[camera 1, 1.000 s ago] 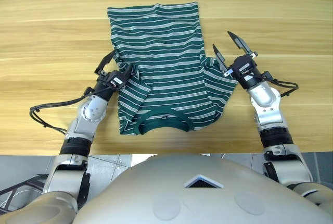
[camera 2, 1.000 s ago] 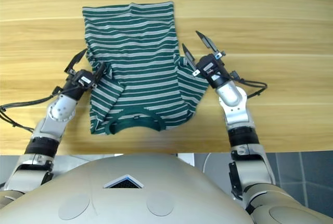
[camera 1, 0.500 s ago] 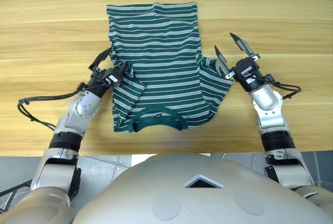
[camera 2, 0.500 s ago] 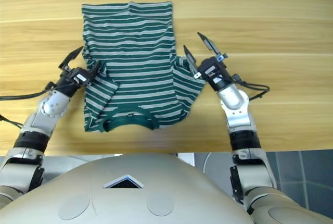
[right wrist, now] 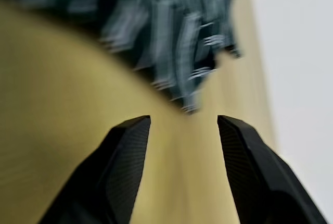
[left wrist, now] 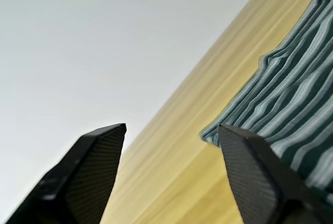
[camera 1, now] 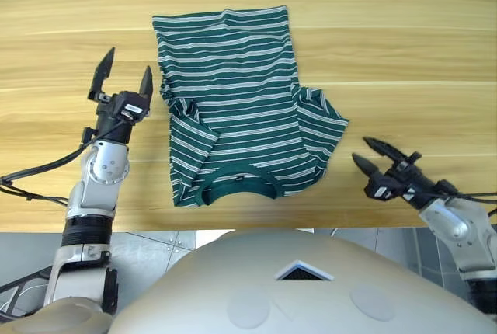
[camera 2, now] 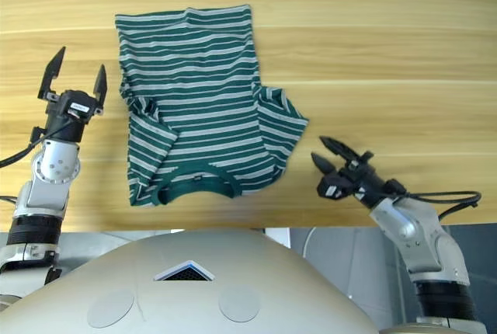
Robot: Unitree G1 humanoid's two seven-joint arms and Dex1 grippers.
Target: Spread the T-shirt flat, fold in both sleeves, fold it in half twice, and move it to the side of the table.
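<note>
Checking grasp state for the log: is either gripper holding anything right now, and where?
Nothing is held. The left gripper is open beside the T-shirt, and the right gripper is open past its right sleeve. Neither touches the cloth.

Looks like robot lab or test room rather than home. Wide counter (camera 1: 404, 54) with pale wood-grain laminate top, straight near edge. Grey floor tiles (camera 1: 155, 239) with light seams below that edge. Plain white wall (left wrist: 93, 36) beyond counter's far side, bare and evenly lit.
</note>
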